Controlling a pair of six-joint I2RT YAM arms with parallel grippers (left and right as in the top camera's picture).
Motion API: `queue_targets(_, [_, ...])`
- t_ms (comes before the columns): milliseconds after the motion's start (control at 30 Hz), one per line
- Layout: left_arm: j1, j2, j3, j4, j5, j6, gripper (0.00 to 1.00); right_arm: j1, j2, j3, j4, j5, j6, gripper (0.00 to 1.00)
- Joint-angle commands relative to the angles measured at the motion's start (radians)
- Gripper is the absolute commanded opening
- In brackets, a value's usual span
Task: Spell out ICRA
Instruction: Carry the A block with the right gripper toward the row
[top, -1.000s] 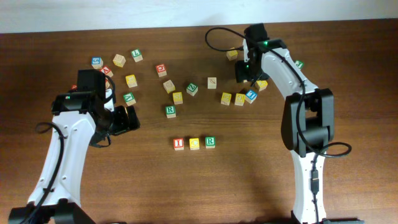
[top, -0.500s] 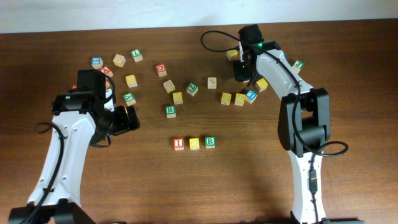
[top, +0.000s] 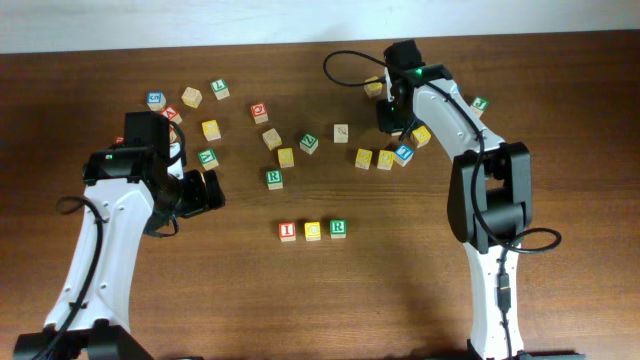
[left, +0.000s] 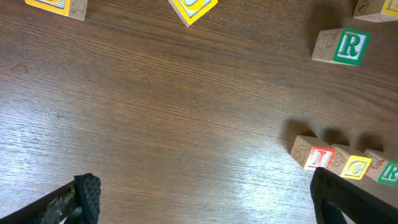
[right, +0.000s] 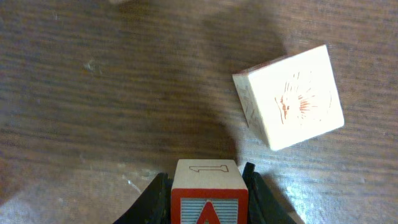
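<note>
Right tool (right: 208, 190) pinches red A cube (right: 209, 208) far back on the surface (top: 400, 290); I-C-R row (top: 313, 230) lies well apart, leftward and nearer the bases, its free end beside green R (top: 338, 228) on this arm's side.

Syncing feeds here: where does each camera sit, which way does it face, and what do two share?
Overhead: above the table, facing down at a slant; left arm and right arm show.
Left wrist: on left arm, facing the table; open jaws at bottom corners.
Right wrist: on right arm, facing down; jaws clamp red A cube.
Shared: overhead and left wrist both show the I-C-R row.
</note>
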Motion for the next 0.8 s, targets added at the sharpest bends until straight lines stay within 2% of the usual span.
queue_targets(0, [-0.003, -0.013, -0.005, 0.001, -0.008, -0.010, 0.99, 0.023, -0.100, 0.018, -0.031, 0.001, 0.006, 0.22])
queue_targets(200, [-0.003, -0.013, -0.005, 0.001, -0.008, -0.010, 0.99, 0.077, -0.300, 0.018, -0.126, 0.001, 0.037, 0.22])
queue_targets(333, [-0.003, -0.013, -0.005, 0.001, -0.008, -0.010, 0.99, 0.133, -0.465, 0.018, -0.261, 0.000, 0.101, 0.22])
queue_targets(400, [-0.003, -0.013, -0.005, 0.001, -0.008, -0.010, 0.99, 0.179, -0.524, 0.018, -0.382, -0.021, 0.124, 0.22])
queue_targets(533, [-0.003, -0.013, -0.005, 0.000, -0.008, -0.010, 0.99, 0.242, -0.554, 0.018, -0.563, -0.026, 0.129, 0.22])
queue_targets(767, [-0.003, -0.013, -0.005, 0.000, -0.008, -0.010, 0.99, 0.253, -0.668, 0.018, -0.771, -0.026, 0.138, 0.22])
